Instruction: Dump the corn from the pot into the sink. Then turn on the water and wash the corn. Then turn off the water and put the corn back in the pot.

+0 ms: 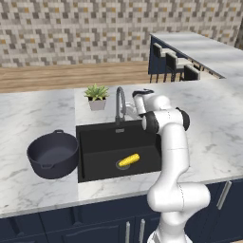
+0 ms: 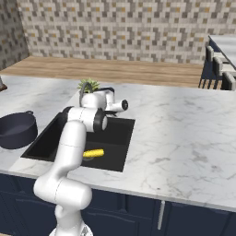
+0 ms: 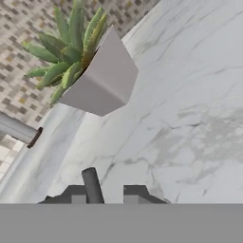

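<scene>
Black and rectangular, the sink (image 1: 97, 142) is the landmark, sunk into the white marble counter (image 1: 28, 118). On its floor lies the corn (image 1: 129, 160), a short yellow cob resting over the round metal drain (image 1: 122, 165), toward the front right of the basin as the left base view shows it. That view also gives the whole pot (image 1: 52, 154): dark navy-grey, upright and with nothing inside it, standing on the counter just left of the sink. In the right base view the pot (image 2: 17, 130) is cut by the picture's left edge, and the arm's white upper link crosses in front of the basin, touching the corn (image 2: 93, 153) in the picture and hiding the sink's middle.

Behind the sink's back rim rises the curved grey faucet (image 1: 119, 105), with a small potted succulent (image 1: 97, 97) in a white pot just to its left. The arm's hand sits at the faucet's right side in the left base view, its fingers hidden behind the wrist.

From the hand view the succulent (image 3: 88, 61) appears close and tilted, with a grey cylinder tipped dark (image 3: 19, 130) entering from the left. The gripper (image 3: 107, 192) shows a thin dark bar between its fingertips (image 3: 135, 192); the jaws stand narrowly apart around it, but whether they press on it I cannot tell.

Beyond the counter, dark chairs (image 1: 173, 66) stand at a second marble counter.
</scene>
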Controlling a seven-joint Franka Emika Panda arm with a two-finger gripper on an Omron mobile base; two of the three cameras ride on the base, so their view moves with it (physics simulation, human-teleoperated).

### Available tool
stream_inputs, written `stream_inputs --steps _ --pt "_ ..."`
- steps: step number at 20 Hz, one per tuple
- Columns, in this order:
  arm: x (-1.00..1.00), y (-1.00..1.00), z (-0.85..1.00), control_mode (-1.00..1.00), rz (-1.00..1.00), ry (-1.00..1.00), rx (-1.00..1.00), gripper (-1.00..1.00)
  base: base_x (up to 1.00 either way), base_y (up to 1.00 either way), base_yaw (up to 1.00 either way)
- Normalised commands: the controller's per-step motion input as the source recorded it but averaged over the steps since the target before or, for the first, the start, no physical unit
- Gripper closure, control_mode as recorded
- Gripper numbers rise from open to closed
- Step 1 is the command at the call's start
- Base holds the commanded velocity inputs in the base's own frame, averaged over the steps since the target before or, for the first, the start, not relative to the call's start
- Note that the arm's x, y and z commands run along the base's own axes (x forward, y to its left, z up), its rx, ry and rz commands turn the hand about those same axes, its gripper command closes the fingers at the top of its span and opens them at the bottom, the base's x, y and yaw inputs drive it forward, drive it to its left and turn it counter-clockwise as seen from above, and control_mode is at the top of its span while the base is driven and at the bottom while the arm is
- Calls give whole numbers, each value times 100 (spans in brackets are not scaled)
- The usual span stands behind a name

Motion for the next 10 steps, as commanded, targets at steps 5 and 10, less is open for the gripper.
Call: stream_inputs --steps 5,10 --pt "30 -39 -85 -100 2 2 26 100 0 0 0" --pt "14 -21 -91 -100 4 3 18 100 0 0 0"
